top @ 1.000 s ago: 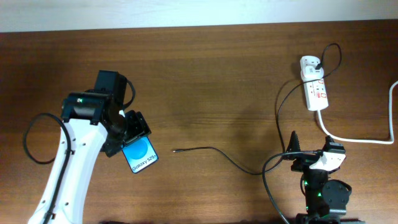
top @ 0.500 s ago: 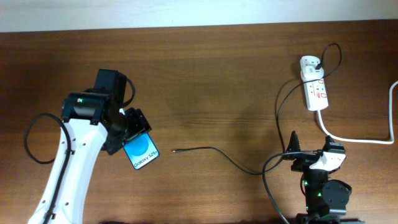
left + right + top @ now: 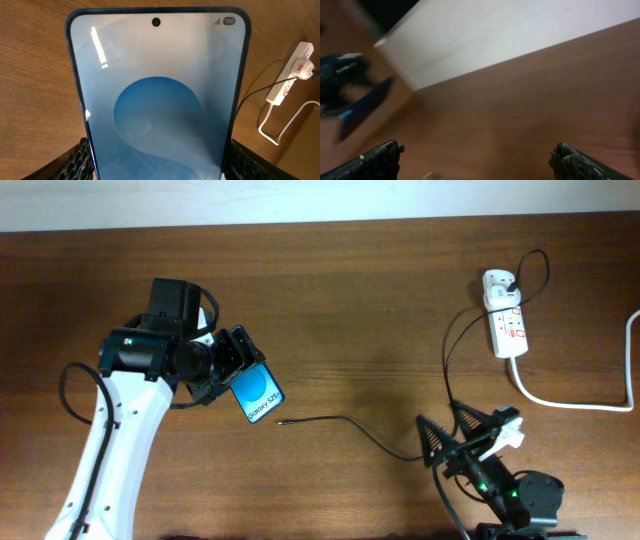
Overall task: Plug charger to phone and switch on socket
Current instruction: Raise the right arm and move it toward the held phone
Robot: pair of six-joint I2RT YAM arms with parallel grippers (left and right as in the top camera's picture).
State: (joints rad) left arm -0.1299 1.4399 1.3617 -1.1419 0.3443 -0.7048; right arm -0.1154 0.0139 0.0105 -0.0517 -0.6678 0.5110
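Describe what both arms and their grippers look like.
Left arm: white shell, black joints, green light, black cable loop. Right arm: black, green light, white part near the wrist. Left gripper and right gripper: black fingers with ridged pads.

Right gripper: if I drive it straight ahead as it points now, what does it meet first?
Likely nothing soon: the right gripper faces bare table up to the white wall; the phone sits left of that line. View is blurred.

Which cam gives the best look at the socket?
Overhead: the whole socket shows at top right, with its red marks and thick white cord. Left wrist catches it only small and slanted at the right edge, beyond the phone. Right wrist is blurred and does not show it.
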